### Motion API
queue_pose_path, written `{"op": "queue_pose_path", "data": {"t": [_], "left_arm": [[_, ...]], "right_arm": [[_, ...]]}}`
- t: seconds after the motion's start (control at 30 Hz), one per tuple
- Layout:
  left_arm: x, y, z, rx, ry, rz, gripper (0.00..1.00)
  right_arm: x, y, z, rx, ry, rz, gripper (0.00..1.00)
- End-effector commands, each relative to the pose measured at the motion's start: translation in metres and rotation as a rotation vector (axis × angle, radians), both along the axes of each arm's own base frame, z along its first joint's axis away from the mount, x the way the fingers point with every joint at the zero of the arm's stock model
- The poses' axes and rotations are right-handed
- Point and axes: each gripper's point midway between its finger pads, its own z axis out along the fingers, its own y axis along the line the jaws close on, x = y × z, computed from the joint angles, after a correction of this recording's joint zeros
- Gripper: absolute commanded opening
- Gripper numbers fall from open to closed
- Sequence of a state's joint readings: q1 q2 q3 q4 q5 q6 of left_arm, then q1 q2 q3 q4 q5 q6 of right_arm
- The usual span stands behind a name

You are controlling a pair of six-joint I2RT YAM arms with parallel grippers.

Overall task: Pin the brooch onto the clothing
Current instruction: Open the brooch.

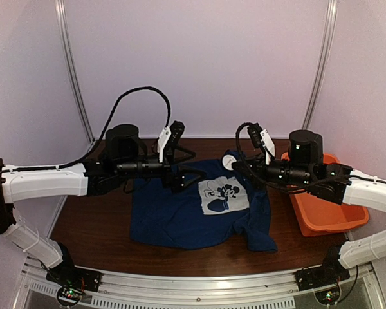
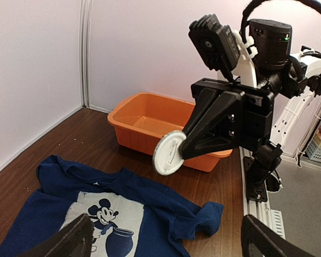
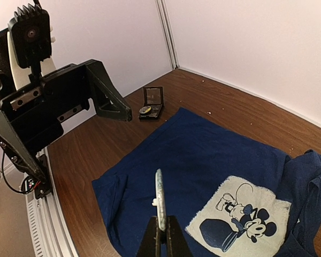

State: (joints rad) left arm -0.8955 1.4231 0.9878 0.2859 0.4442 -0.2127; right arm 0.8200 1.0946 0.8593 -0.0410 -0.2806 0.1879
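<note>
Two risks | right gripper (image 3: pixel 161 229) pinches brooch (image 2: pixel 168 153) by its edge, I fear it slips | left gripper (image 1: pixel 182 175) wide open, holds nothing | loose shirt (image 1: pixel 174 219) mid-frame may bunch

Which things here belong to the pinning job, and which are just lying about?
Job: brooch, held in the right gripper; T-shirt.
Lying about: orange tub; open black box.
</note>
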Motion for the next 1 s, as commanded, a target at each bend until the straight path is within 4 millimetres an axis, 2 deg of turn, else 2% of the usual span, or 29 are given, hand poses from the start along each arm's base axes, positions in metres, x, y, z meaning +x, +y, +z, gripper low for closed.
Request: {"op": "queue_pose_path", "data": {"t": [0.0, 0.33, 0.47, 0.97], "left_arm": [[0.007, 0.001, 0.003, -0.014, -0.004, 0.026, 0.98], [0.004, -0.004, 0.000, -0.004, 0.013, -0.011, 0.98], [0.004, -0.007, -0.004, 0.003, 0.029, -0.019, 0.98], [-0.005, -0.017, -0.009, -0.009, 0.095, -0.094, 0.98]], "right_arm": [[-0.005, 0.004, 0.004, 0.018, -0.013, 0.027, 0.00], [-0.014, 0.012, 0.006, 0.029, -0.017, 0.089, 0.00], [-0.015, 0.013, 0.013, 0.030, -0.044, 0.100, 0.00], [-0.012, 0.019, 0.017, 0.035, -0.089, 0.090, 0.00]]}}
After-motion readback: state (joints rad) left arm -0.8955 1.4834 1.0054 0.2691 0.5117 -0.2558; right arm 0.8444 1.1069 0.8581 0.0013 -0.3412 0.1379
